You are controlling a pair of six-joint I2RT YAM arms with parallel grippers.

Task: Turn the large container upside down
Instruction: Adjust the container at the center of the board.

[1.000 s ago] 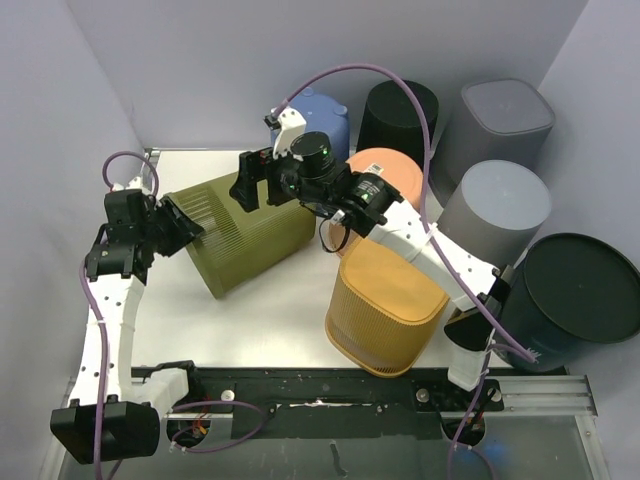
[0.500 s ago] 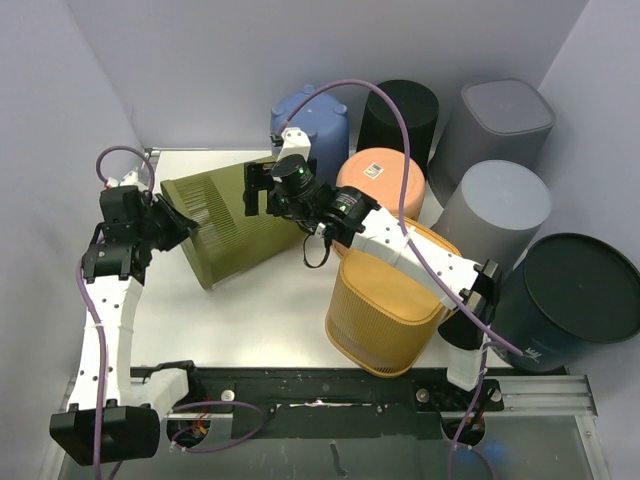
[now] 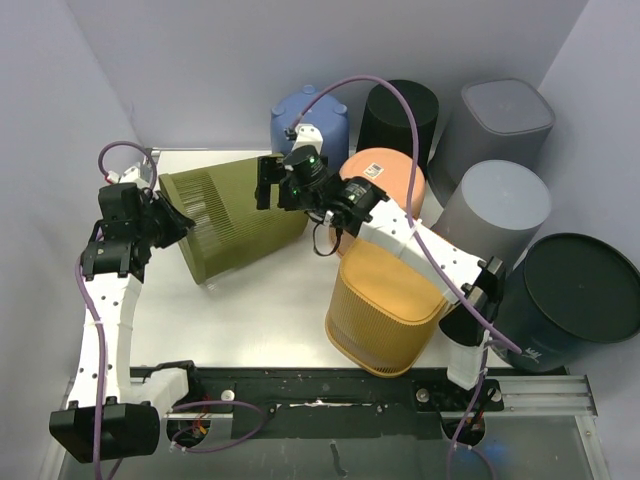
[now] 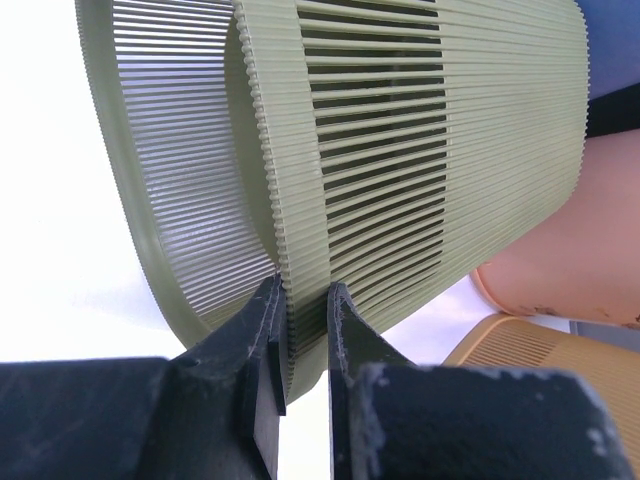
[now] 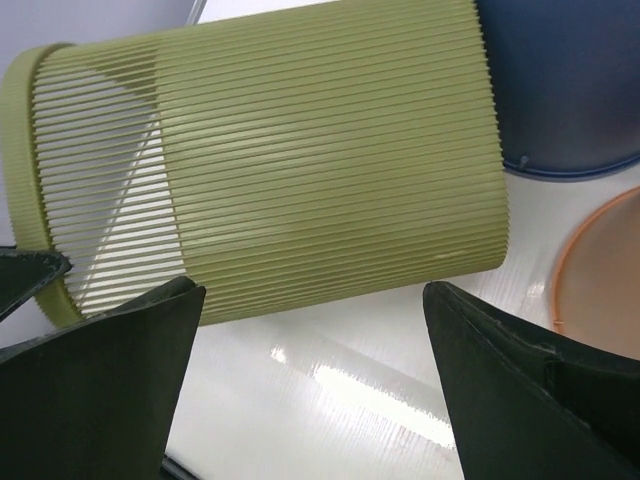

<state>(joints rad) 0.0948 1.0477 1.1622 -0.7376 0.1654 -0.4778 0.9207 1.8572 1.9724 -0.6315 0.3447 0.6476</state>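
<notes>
Lying on its side, tilted, bin (image 3: 240, 215): left gripper (image 4: 300, 295) clamped on its rim wall; right gripper (image 3: 266, 182) spread wide, near its opposite end.

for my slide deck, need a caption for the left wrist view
The left pincer shut on the rim of the olive slatted bin.

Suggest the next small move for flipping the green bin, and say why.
Probably roll the left gripper so the mouth of the green bin swings down toward the table. Its jaws are shut on the rim, the bin lies tilted on its side, and the right gripper stands open over the bin's side, gripping nothing.
</notes>
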